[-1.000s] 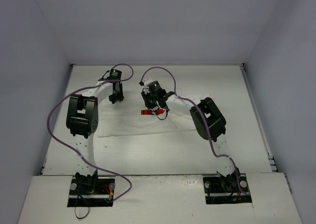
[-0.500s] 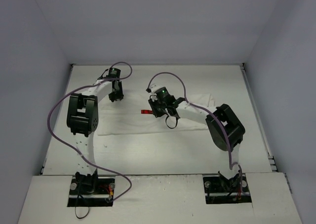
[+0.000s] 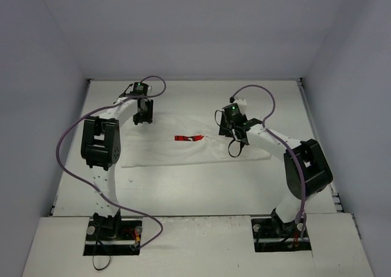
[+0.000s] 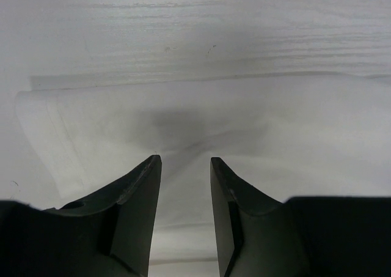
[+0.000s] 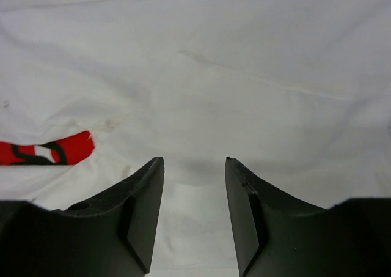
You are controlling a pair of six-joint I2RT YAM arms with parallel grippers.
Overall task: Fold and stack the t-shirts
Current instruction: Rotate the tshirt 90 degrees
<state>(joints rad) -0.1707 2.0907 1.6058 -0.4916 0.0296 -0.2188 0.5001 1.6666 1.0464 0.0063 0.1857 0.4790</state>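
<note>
T-shirt (image 3: 177, 153): white, lying flat on the tabletop (image 3: 201, 185) as a long low band that runs from under the left gripper (image 4: 183, 161) to under the right gripper (image 5: 194, 161).
Left gripper state: released, fingers parted, with nothing between them; only white cloth shows through the gap.
Cloth at left gripper: a stitched edge of the shirt lies ahead and to the left of the fingertips. A soft crease and a grey shadow sit just ahead of the gap.
Bare tabletop: pale wood grain, beyond the shirt's far edge ahead of the left gripper.
Right gripper state: released, fingers apart and empty, above the shirt's right part.
Red print (image 5: 46, 150): narrow strip with white and dark marks, peeking from a fold. It lies to the left of the right gripper and between the two grippers in the overhead view.
Contact: the right gripper's fingertips are clear of the cloth; cannot tell whether the left gripper's fingertips touch it.
</note>
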